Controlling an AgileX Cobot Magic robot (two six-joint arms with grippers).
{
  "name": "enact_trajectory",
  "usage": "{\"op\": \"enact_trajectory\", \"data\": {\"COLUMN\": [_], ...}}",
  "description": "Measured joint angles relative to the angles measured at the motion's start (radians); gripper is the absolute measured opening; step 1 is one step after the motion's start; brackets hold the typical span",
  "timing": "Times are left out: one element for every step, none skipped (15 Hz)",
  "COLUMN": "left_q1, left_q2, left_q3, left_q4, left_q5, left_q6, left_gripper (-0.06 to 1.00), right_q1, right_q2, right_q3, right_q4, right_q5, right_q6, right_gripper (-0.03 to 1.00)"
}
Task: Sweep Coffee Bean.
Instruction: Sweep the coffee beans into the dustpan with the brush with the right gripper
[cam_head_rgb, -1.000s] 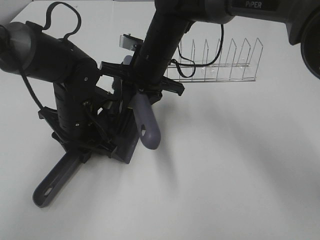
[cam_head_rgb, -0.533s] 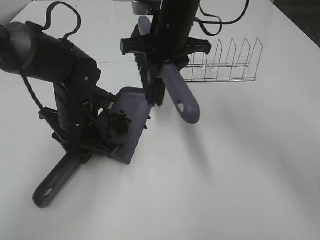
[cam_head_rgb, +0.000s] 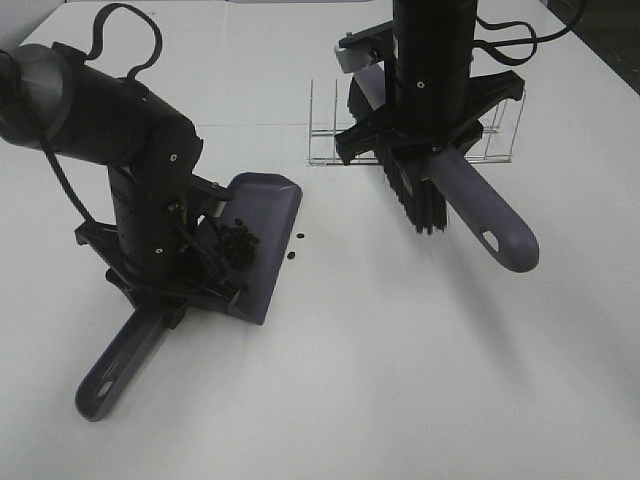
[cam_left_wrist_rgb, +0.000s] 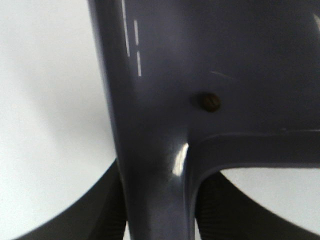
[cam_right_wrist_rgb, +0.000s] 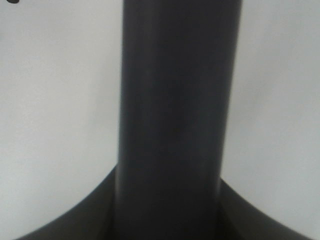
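My left gripper (cam_head_rgb: 160, 298) is shut on the handle of a grey-purple dustpan (cam_head_rgb: 268, 205) that rests on the white table. A cluster of dark coffee beans (cam_head_rgb: 238, 247) lies in the pan. Two loose beans (cam_head_rgb: 300, 236) lie on the table just off the pan's lip. My right gripper (cam_head_rgb: 430, 150) is shut on a brush (cam_head_rgb: 488, 222), held above the table to the right of the pan, its black bristles (cam_head_rgb: 415, 195) pointing down. The left wrist view shows the dustpan handle (cam_left_wrist_rgb: 150, 150) and one bean (cam_left_wrist_rgb: 210, 102). The right wrist view shows the brush handle (cam_right_wrist_rgb: 175, 110) and a bit of one loose bean.
A wire rack (cam_head_rgb: 325, 135) stands at the back, partly behind the right arm. The dustpan's long handle end (cam_head_rgb: 110, 370) points toward the front left. The white table (cam_head_rgb: 400, 380) extends to the front and right.
My right arm has swung the brush from over the dustpan to the right and away from it. The beans in the pan now show. The left arm and pan have barely moved.
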Motion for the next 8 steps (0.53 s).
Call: {"op": "enact_trajectory", "data": {"left_q1": [0.0, 0.007, 0.014, 0.036, 0.09, 0.097, 0.097, 0.096], "left_q2": [0.0, 0.0, 0.0, 0.0, 0.0, 0.0, 0.0, 0.0], "left_q3": [0.0, 0.0, 0.0, 0.0, 0.0, 0.0, 0.0, 0.0], "left_q4": [0.005, 0.008, 0.007, 0.004, -0.006, -0.006, -0.006, -0.006], "left_q5": [0.002, 0.003, 0.003, 0.001, -0.002, 0.0, 0.0, 0.0], "left_q6": [-0.005, -0.01, -0.017, -0.024, -0.016, -0.003, 0.004, 0.008], "left_gripper": [0.33, 0.33, 0.33, 0.33, 0.33, 0.33, 0.33, 0.33], "right_q1": [0.0, 0.0, 0.0, 0.0, 0.0, 0.0, 0.0, 0.0], "right_q2": [0.003, 0.007, 0.019, 0.032, 0.051, 0.059, 0.065, 0.077], "right_q3": [0.002, 0.002, 0.002, 0.002, 0.005, 0.005, 0.005, 0.005], "right_q4": [-0.007, -0.009, -0.013, -0.013, -0.013, -0.013, -0.013, -0.013], "right_q5": [-0.001, -0.001, -0.001, -0.001, -0.003, -0.003, -0.003, -0.003], "right_q6": [0.0, 0.0, 0.0, 0.0, 0.0, 0.0, 0.0, 0.002], "right_gripper": [0.26, 0.26, 0.26, 0.26, 0.26, 0.26, 0.26, 0.26]}}
